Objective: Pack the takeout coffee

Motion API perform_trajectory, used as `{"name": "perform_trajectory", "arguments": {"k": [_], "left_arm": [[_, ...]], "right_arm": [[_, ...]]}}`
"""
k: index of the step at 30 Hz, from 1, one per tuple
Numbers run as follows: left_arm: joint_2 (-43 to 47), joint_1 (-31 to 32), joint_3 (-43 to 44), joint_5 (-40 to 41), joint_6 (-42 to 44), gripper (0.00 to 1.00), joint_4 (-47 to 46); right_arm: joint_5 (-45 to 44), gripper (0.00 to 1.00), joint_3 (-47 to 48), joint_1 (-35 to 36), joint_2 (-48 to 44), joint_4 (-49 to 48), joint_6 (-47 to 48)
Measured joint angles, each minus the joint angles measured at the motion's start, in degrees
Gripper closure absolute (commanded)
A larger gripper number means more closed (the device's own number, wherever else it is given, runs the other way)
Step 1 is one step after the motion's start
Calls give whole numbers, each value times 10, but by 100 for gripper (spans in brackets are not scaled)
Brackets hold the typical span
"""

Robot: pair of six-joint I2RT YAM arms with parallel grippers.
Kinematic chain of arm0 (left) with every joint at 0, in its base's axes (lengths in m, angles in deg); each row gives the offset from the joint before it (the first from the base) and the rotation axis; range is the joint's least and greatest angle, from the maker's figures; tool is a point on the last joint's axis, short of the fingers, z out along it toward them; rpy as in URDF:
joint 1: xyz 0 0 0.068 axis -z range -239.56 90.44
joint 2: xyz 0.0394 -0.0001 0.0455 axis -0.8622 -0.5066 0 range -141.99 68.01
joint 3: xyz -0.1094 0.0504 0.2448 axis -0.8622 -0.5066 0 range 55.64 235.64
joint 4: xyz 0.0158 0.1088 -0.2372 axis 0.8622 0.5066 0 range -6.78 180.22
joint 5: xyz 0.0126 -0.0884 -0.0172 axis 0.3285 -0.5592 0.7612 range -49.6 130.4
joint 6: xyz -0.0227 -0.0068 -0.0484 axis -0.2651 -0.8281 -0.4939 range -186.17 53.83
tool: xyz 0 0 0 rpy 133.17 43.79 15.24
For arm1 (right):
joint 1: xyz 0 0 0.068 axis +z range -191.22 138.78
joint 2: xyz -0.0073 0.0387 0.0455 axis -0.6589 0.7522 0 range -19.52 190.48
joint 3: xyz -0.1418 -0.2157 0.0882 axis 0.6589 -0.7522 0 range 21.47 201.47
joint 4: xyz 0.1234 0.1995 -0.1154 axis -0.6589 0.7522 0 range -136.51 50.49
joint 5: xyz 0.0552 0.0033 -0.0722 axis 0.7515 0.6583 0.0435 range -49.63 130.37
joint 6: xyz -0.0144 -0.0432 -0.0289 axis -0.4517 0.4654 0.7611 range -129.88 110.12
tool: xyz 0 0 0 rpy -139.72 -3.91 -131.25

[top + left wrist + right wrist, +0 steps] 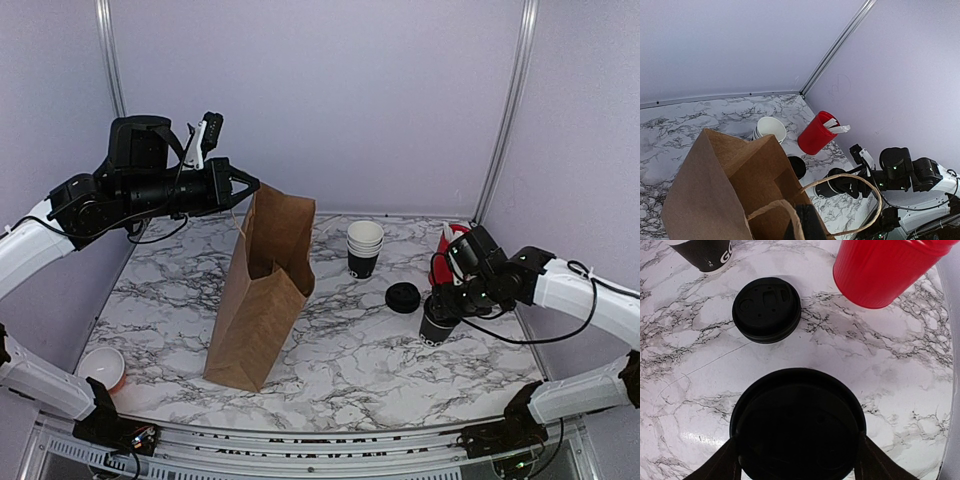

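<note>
Takeout coffee (pixel 797 425): black cup, round black lid

- The white-and-black left arm (pixel 30 245) has smooth white links, round black joints and a thin black cable (pixel 155 236).
- The white-and-black right arm (pixel 580 290) has the same, plus small green lights (pixel 893 168) at the wrist.

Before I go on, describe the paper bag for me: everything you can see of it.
The paper bag is plain brown, creased, with two thin loop handles. It stands on its base on the marble table, tilted rightward, mouth open, nothing visible inside. The left gripper, shut on the rim, holds its top up. Nothing else touches it.
</note>
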Motion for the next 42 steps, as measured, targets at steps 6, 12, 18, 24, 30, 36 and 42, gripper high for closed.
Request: {"name": "perform_trajectory", "arguments": {"k": [6,12,18,24,30,36,42], "left_arm": [[0,0,0,-3,0,100,0],[0,0,0,-3,0,100,-3],[0,0,-1,-3,0,100,-3],[0,0,-1,-3,0,100,-4],[0,0,-2,-3,0,100,-4],[0,0,-3,-3,0,100,-4],[0,0,-6,-3,0,100,-6]], "right_arm": [[-1,32,10,0,-15,11,0],[-1,32,53,0,-31,26,0],[5,33,95,0,-52,35,2],[26,33,131,0,-63,40,13],[45,32,163,0,-76,46,20],[64,32,189,0,-78,49,21],[83,32,241,0,-77,54,31]]}}
